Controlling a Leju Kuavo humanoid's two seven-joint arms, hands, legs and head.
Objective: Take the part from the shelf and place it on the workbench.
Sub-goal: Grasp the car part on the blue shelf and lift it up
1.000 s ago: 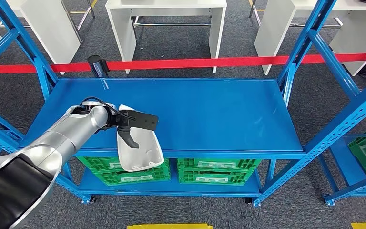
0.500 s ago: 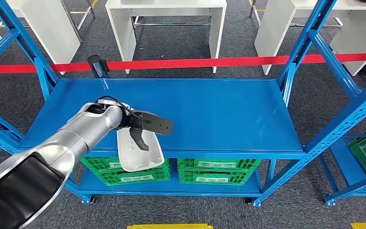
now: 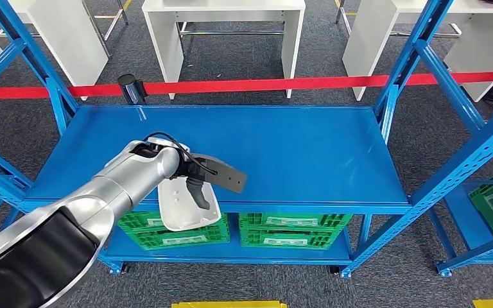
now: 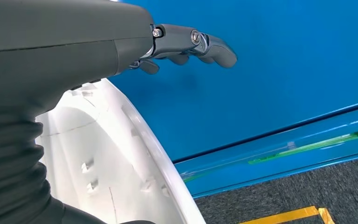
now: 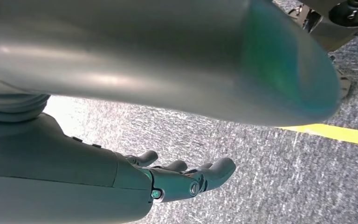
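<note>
A white moulded part lies on the blue shelf at its front left, its near end hanging over the front edge. My left hand reaches over the part's far end, fingers stretched flat above the shelf and the thumb pointing down across the part. The left wrist view shows those fingers straight and apart over bare blue, with the part under the palm; nothing is gripped. My right hand hangs above grey carpet, fingers loosely bent and holding nothing.
Green crates stand on the lower shelf level. Blue uprights frame the shelf on both sides. A red barrier tape runs behind it, with white tables beyond. A yellow floor line lies in front.
My left arm has swept to the right across the part, the hand now reaching further over the shelf. The white part has stayed where it was.
</note>
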